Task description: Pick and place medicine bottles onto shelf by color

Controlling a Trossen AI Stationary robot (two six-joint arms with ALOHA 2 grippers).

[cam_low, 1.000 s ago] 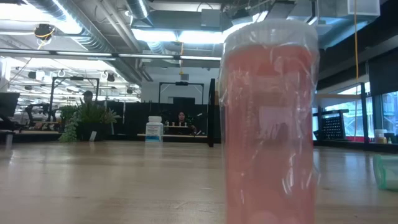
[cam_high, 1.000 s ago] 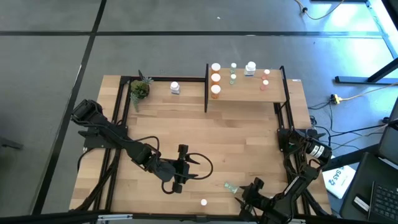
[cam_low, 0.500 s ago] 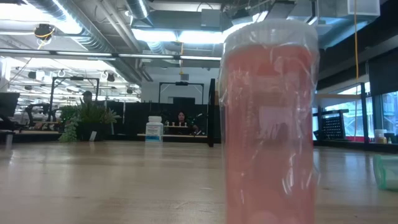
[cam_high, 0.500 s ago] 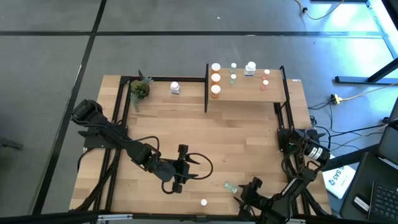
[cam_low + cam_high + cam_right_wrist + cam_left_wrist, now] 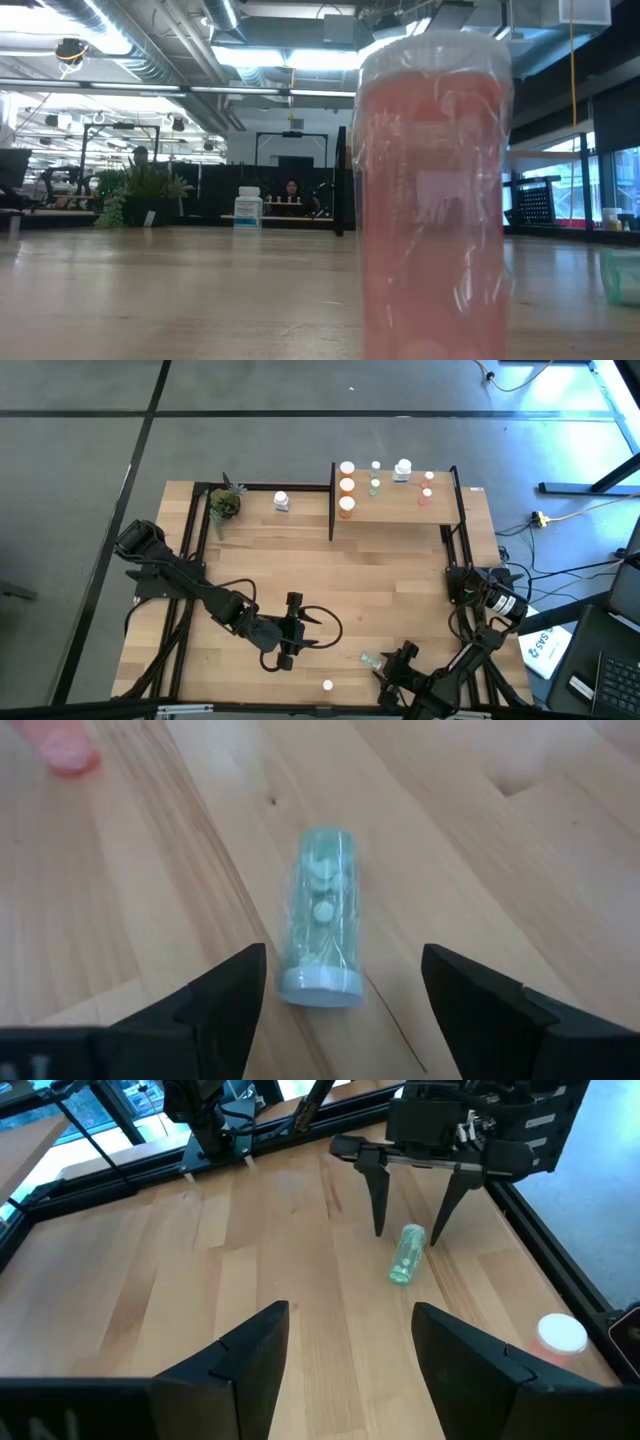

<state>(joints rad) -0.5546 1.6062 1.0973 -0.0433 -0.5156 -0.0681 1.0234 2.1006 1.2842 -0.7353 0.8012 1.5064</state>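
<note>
Right gripper [image 5: 410,1230] spread, fingers straddling the green bottle [image 5: 322,913] lying flat near table's [image 5: 400,580] front edge, not pinching it. Left gripper [image 5: 293,628] spread, empty, mid-table. Shelf [image 5: 395,505] at back right.

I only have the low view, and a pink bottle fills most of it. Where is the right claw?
Observer: The right claw hangs open near the front edge of the table, its fingers flanking one end of a green bottle.
Operator: Is that bottle upright?
Observer: No, it lies on its side, with the white-capped end toward the right claw.
Operator: And the left claw?
Observer: The left claw is open and empty over mid-table, pointing toward that same bottle.
</note>
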